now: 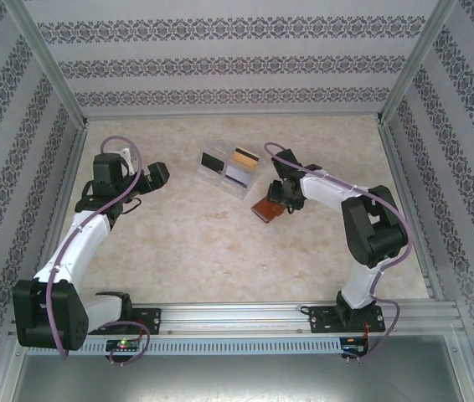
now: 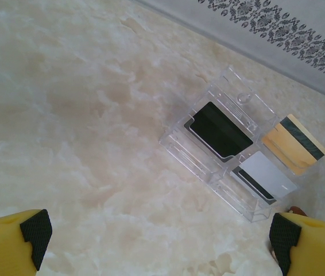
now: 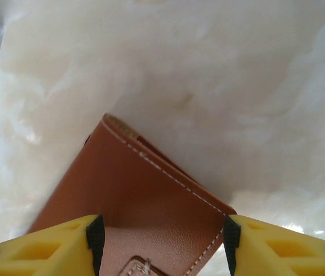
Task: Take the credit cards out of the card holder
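watching my right gripper (image 3: 161, 238) straddle the brown leather card holder (image 3: 145, 184), grip unclear to me, left gripper (image 2: 159, 238) spread wide.

Cards (image 2: 219, 131) x3, wallet (image 3: 134, 195) x1, tray (image 2: 192, 156) x1

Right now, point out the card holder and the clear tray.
card holder (image 3: 145, 195), right wrist view, middle of its brown leather face.
clear tray (image 2: 200, 167), left wrist view, its transparent front wall.
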Controlling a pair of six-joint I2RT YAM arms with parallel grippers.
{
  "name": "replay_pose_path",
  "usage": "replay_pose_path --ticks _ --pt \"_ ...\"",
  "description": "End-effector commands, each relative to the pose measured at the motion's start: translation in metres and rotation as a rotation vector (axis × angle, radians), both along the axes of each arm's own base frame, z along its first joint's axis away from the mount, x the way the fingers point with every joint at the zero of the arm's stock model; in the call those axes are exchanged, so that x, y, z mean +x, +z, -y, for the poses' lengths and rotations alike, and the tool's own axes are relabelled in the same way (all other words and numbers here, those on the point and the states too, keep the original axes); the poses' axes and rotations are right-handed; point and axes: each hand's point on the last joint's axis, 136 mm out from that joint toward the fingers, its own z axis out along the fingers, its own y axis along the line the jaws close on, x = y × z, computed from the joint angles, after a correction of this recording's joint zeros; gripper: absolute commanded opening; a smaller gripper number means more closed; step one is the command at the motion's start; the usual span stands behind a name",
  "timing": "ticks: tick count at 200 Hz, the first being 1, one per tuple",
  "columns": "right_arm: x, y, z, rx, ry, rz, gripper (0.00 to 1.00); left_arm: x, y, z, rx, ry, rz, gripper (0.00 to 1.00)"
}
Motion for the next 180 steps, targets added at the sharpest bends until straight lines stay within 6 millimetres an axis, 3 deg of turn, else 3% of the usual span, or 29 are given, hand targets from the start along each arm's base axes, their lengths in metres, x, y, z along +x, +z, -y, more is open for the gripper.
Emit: replay_pose_path --ticks 1,61,80,102,127,180 --pt "-0.021 -0.006 -0.006 -0.063 0.039 -0.041 0.58 0.002 0.004 0.004 -0.037 -0.009 -0.022 0.99" --pt "-0.087 -0.008 -0.056 -0.023 0.148 -0.069 0.57 0.005 -0.012 0.012 -0.055 -0.043 -0.091 1.00" --pt "-0.088 0.010 -0.066 0.044 0.145 -0.011 0.58 0.007 -0.015 0.018 -0.069 -0.065 -0.109 1.00" --pt "-0.081 0.036 -0.061 0.086 0.122 0.065 0.63 0.008 -0.021 0.031 -0.103 -0.104 -0.140 1.00" --pt "-0.077 0.045 -0.054 0.168 0.086 0.075 0.65 0.002 -0.028 0.057 -0.152 -0.180 -0.185 1.00" --pt "-0.090 0.023 -0.050 0.262 -0.031 -0.014 0.57 -0.028 -0.055 0.130 -0.217 -0.354 -0.357 0.89"
